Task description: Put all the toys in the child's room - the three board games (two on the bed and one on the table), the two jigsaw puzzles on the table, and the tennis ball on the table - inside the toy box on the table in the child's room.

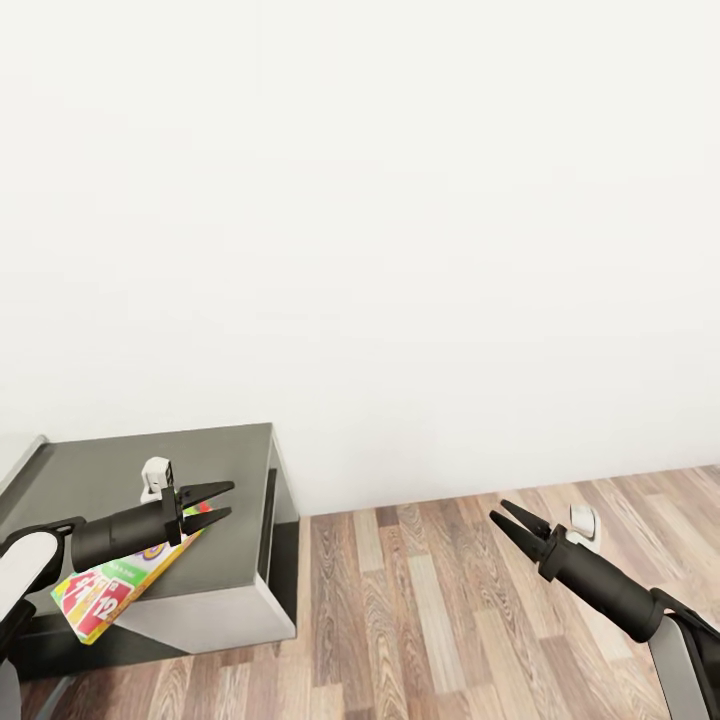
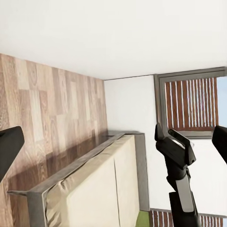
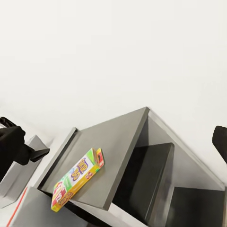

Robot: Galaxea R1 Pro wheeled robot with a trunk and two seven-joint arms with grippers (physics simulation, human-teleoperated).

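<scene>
A board game printed in green, yellow and red lies flat on the dark-grey top of a low side unit, one corner past the unit's front edge. It shows again in the right wrist view as the board game on the side unit. My left gripper hovers well above the board, open, with nothing between its fingers. My right gripper is open and empty above the wood floor, to the right of the unit. The bed with its cream mattress appears in the left wrist view. The toy box and table are out of view.
A plain white wall stands straight ahead. Wood-plank floor stretches to the right of the side unit. The left wrist view shows a grey-framed window beyond the bed and my right arm.
</scene>
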